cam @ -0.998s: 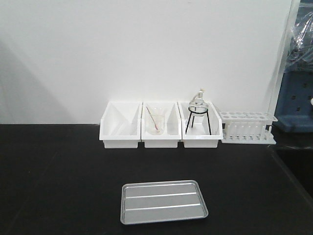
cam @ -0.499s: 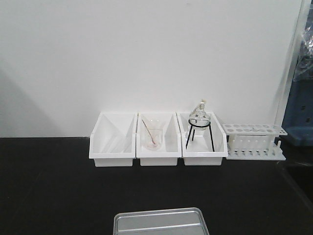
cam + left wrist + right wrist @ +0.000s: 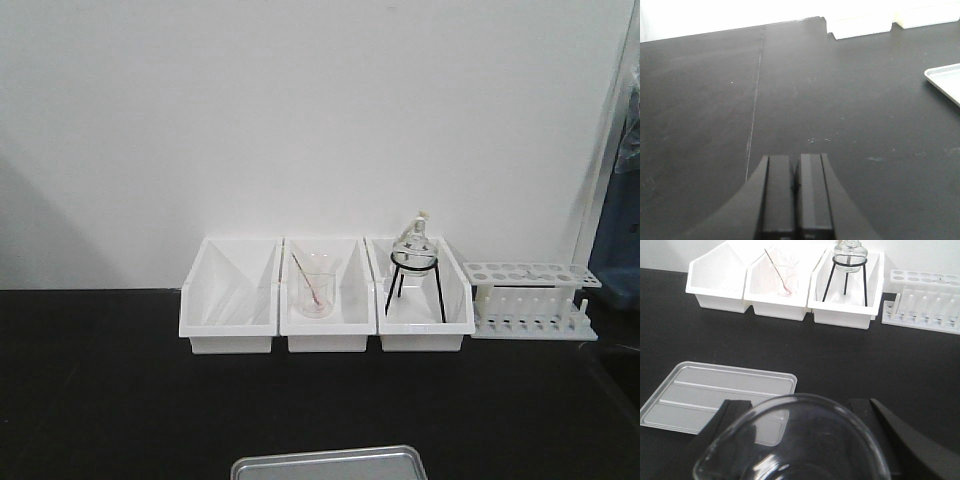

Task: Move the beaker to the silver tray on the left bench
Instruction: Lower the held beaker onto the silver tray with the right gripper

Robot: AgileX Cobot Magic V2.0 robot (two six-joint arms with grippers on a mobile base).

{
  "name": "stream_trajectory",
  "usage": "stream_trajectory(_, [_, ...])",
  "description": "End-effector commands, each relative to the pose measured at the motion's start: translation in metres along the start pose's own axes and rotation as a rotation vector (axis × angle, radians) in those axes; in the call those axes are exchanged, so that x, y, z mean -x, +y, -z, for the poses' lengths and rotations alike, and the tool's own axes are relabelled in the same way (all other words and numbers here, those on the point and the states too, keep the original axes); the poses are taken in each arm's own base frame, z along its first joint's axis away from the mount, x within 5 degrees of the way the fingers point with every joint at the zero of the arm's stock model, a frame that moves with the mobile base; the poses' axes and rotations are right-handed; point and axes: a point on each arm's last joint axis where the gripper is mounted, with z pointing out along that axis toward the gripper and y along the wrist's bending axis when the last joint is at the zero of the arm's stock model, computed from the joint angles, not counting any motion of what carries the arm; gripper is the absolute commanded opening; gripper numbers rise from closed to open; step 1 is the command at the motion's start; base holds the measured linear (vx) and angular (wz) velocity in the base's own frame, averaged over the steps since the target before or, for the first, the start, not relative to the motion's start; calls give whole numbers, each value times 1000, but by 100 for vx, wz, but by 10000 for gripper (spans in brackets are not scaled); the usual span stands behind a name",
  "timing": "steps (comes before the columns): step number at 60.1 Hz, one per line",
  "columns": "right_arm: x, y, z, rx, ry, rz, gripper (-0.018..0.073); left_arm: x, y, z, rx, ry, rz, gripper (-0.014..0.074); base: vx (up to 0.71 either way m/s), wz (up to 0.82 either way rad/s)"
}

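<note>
No writing, label or number can be read anywhere.

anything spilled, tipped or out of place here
Nothing stands out. The three white bins sit in a straight row, the flask stands upright in its bin, and the silver tray lies flat on the bench.

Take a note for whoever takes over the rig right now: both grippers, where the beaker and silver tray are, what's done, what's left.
Left gripper: shut, empty, over the bare left bench.
Right gripper: shut on the beaker, held up in the air short of the silver tray.
Tray: empty, on the bench in front of the white bins.
Done: beaker picked up.
Left: set it upright on the tray, then release.
</note>
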Motion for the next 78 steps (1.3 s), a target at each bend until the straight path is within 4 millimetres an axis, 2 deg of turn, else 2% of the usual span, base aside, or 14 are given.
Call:
stream_trajectory(1, [15, 4, 4, 41, -85, 21, -11, 1, -1, -2, -7, -63, 2, 1, 2, 0])
stream_trajectory(26, [17, 6, 4, 60, -107, 23, -11, 1, -1, -2, -7, -63, 2, 1, 0, 0])
stream_trajectory(33, [23, 13, -5, 118, -168, 131, -11, 1, -1, -2, -7, -63, 2, 1, 0, 0])
stream_trajectory(39, [23, 22, -31, 192, -166, 207, -11, 1, -1, -2, -7, -63, 2, 1, 0, 0])
stream_trajectory(49, [20, 16, -95, 295, -123, -3, -11, 1, -1, -2, -7, -63, 2, 1, 0, 0])
stream_trajectory(61, [5, 18, -162, 441, -120, 14, -11, 1, -1, -2, -7, -63, 2, 1, 0, 0])
stream_trajectory(78, [-14, 20, -229, 509, -69, 26, -11, 1, -1, -2, -7, -63, 2, 1, 0, 0])
